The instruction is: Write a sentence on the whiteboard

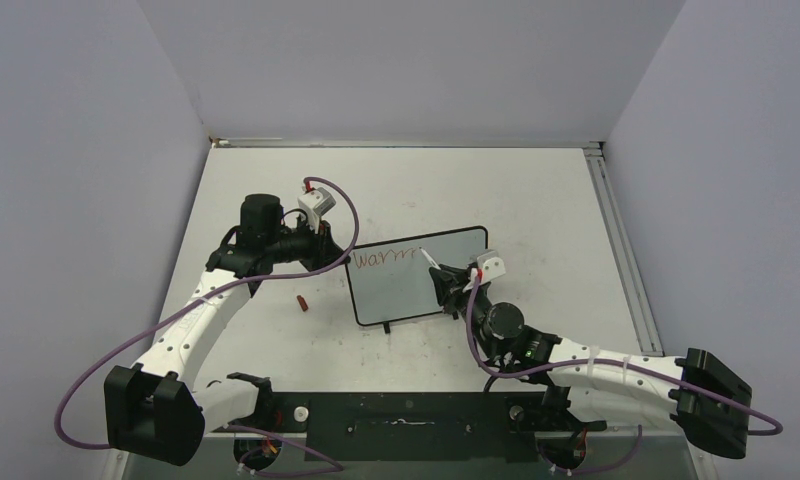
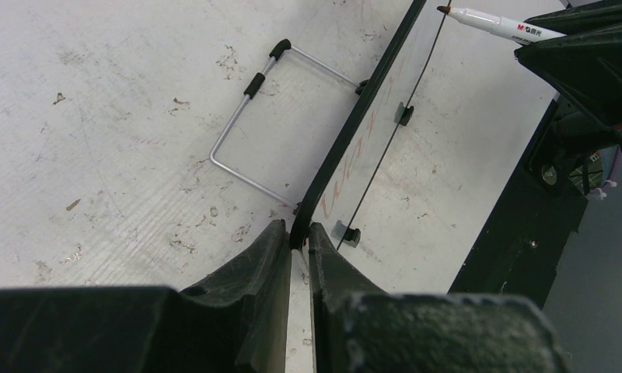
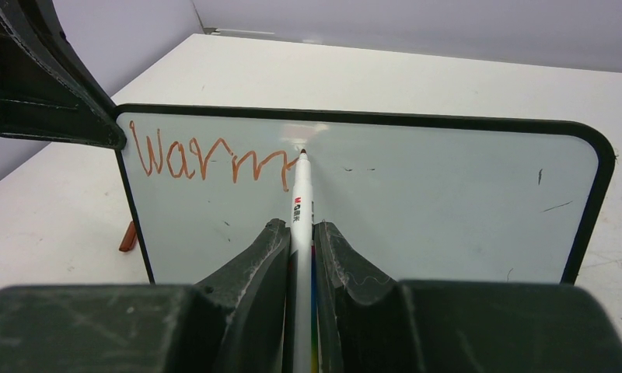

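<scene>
**marker tip at the end of "warm", board held by its left edge**

the whiteboard (image 1: 396, 295) stands near the middle of the worktop (image 1: 536, 200), between the two arms, with its face turned toward the arm bases. it leans back a little. the left wrist view shows a bent wire stand (image 2: 238, 148) lying on the worktop behind it.

the left pincer (image 2: 296, 237) is closed to a narrow gap on the board's black frame, at the left edge. one finger is on the face side and the other on the back.

the right pincer (image 3: 300, 233) is clamped on a white marker (image 3: 301, 194). the barrel runs up between the two fingers and points at the board. the dark tip sits at the upper part of the face, left of centre, at the end of the last red stroke. the right wrist view does not show whether the tip presses on the surface or stops just short of it.

the sentence (image 3: 214, 159) so far is one line of uneven red-orange letters in the upper left of the board. it reads roughly "warm", and the final stroke rises to the marker tip. the rest of the face to the right and below is pale, with only a few small dark flecks.

a small red cap (image 1: 301, 301) lies on the worktop just left of the board's lower left corner, apart from both pincers.
</scene>
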`<state>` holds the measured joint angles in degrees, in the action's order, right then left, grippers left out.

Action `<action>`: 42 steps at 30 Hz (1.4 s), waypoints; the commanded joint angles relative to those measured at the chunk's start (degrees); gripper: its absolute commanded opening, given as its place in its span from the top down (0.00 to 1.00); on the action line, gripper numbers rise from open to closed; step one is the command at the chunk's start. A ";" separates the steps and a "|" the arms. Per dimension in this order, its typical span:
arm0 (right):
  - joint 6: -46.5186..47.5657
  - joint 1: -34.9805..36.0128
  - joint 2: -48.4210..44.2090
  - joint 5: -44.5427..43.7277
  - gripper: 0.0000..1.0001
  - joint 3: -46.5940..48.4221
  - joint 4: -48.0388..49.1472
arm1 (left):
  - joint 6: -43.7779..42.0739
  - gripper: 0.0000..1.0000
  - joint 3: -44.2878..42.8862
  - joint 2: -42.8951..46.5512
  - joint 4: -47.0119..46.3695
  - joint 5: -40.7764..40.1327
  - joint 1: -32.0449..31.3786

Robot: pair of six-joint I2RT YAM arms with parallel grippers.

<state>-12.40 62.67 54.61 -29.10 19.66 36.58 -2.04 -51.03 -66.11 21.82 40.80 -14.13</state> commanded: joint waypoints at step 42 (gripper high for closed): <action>1.09 0.21 -0.24 -0.22 0.95 1.92 2.48 | -1.22 1.00 0.05 -0.30 2.15 -1.86 0.37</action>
<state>-12.38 62.72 56.07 -31.07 19.99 36.73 -2.07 -51.03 -66.13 21.85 40.80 -14.13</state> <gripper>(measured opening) 0.151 0.105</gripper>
